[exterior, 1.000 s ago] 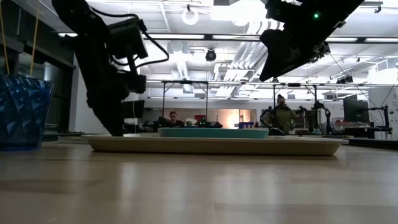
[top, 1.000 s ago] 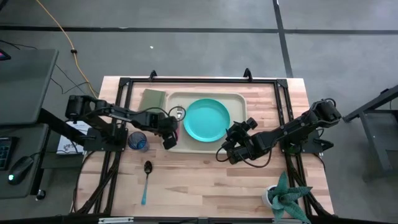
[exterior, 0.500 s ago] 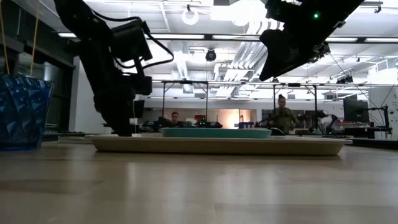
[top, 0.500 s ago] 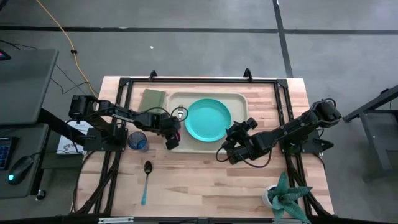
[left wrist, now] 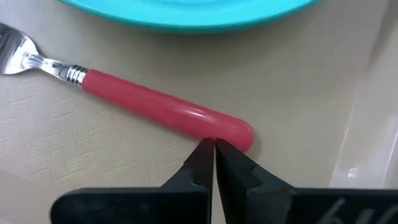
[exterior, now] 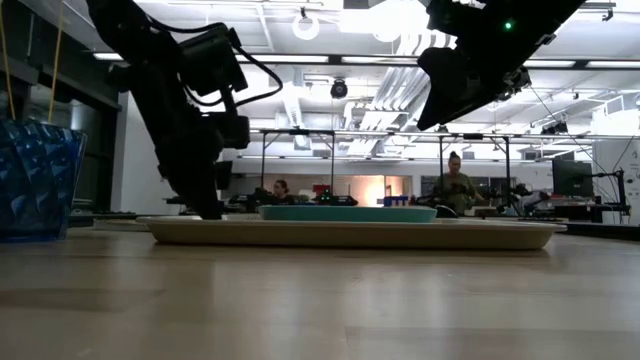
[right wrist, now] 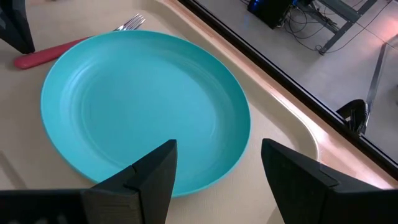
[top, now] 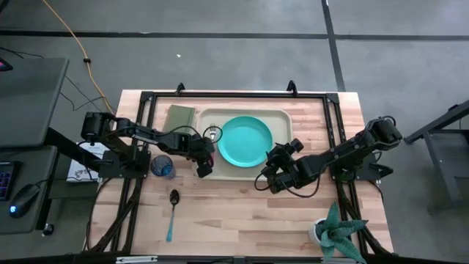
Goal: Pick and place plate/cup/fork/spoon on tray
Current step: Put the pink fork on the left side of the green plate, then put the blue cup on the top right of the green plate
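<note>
A: Looking down from high up. Hard to spot the fork (top: 211, 134) there. Only a bit of silver on the tray (top: 278, 112), just left of the plate (top: 244, 141).

B: Much plainer from the left wrist. Long red handle, smooth and shiny, round at the end. Silver prongs at the other end. Lying flat on the tray floor, right beside the plate's rim.

A: Pointing which way?

B: Prongs toward the far side of the tray, handle end toward the near side. Long way running along the plate's left side.

A: And the left gripper (left wrist: 214, 146)?

B: Pinched together, two thin dark tips, right at the round end of the handle. Holding nothing. Touching the handle or just over it, can't tell.

A: Right gripper (right wrist: 217, 163)?

B: Part open, nothing in between. Hanging by the tray's near rim, close to the plate.

A: From the table-top camera?

B: No fork there at all. Just the tray as a thin cream strip, the plate as a teal line on it, and the cup (exterior: 35, 180) big at the side, see-through blue, bumpy.

A: Cup from above?

B: Standing on bare wood, off the tray, to its left. Spoon (top: 171, 213) on the wood too, nearer the front. Dark bowl toward the tray, pale blue handle toward the front edge.

A: Tray and plate up close?

B: Tray pale with round corners and a woven pattern pressed in. Plate round and smooth, with faint rings.
</note>
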